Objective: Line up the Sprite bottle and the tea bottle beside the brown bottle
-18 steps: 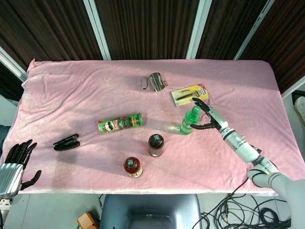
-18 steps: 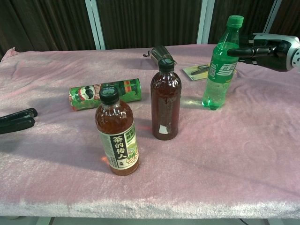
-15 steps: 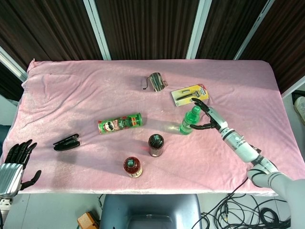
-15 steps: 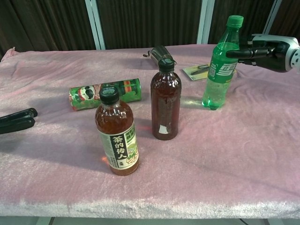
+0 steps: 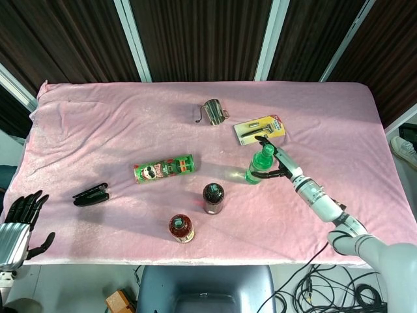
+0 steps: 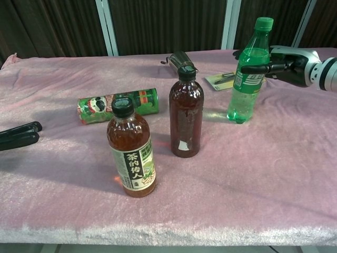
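Reaching across the pink worktop, the right robot hand has its fingers wrapped partway round the upper body of the Sprite, one finger showing in front of the label and others behind the shoulder; it looks like a grip closing, though whether it already bears weight cannot be told. In the head view the same robot hand comes in from the bottle's right side, which leaves the left side free for a slide toward the middle. The Sprite stands upright, well apart from the brown bottle, so it has the longer way to go.

The brown bottle stands upright near the front centre and serves as the fixed mark for the row. The tea stands just to its front left, close but not level with it, and probably needs only a small nudge later.

Further out, a green can lies on its side behind the tea, a metal cup and a carded tool sit toward the back, and a black stapler lies at the left.

The left robot hand rests off the worktop's front left corner, fingers spread, holding nothing.
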